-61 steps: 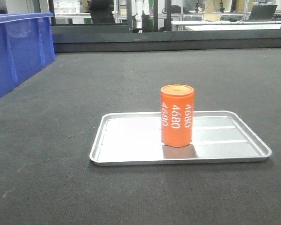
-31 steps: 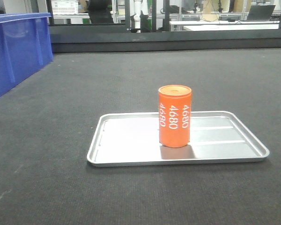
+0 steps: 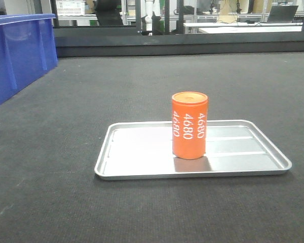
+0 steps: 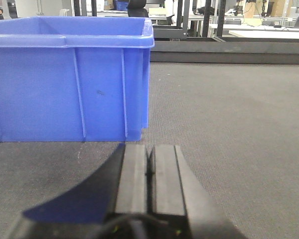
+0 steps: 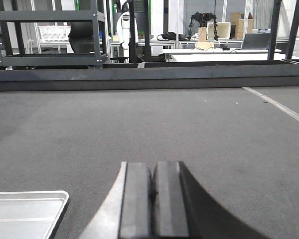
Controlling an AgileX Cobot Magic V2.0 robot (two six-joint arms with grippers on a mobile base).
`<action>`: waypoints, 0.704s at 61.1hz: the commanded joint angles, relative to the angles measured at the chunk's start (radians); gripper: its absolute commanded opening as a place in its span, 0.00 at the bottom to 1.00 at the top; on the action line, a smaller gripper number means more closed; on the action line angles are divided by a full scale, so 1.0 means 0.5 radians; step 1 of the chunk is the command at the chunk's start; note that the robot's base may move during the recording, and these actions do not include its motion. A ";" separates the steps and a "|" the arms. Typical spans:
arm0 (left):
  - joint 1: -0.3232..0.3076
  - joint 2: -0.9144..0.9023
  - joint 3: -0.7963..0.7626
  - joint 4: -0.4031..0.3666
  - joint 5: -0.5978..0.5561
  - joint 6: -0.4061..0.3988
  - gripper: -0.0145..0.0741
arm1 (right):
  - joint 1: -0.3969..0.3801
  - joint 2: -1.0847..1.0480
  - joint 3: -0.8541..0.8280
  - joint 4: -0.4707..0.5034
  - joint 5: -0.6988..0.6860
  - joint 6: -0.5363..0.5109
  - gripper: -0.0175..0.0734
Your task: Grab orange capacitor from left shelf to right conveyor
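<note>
The orange capacitor (image 3: 190,125) stands upright on the silver tray (image 3: 137,152), right of centre, on the conveyor belt (image 3: 142,86). Left gripper (image 4: 149,167) and right gripper (image 5: 153,186) are both clenched with nothing between the fingers. Neither wrist view shows the capacitor, so it appears well apart from both.

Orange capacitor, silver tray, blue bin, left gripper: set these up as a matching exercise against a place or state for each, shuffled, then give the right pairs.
Column one:
1. orange capacitor
2. silver tray
3. blue bin
4. left gripper

Column two:
A. lying flat on the dark belt
B. fingers pressed together, holding nothing
C. standing upright on the tray
D. at the left edge of the front view, on the belt

Pairs: 1-C, 2-A, 3-D, 4-B
</note>
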 commanded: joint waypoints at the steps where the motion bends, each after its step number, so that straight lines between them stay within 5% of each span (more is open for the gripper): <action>1: -0.004 -0.014 0.044 -0.006 -0.165 0.000 0.02 | -0.010 -0.042 -0.030 0.006 -0.164 -0.016 0.25; 43: -0.004 -0.014 0.044 -0.006 -0.165 0.000 0.02 | 0.074 -0.042 -0.030 -0.007 -0.080 -0.004 0.25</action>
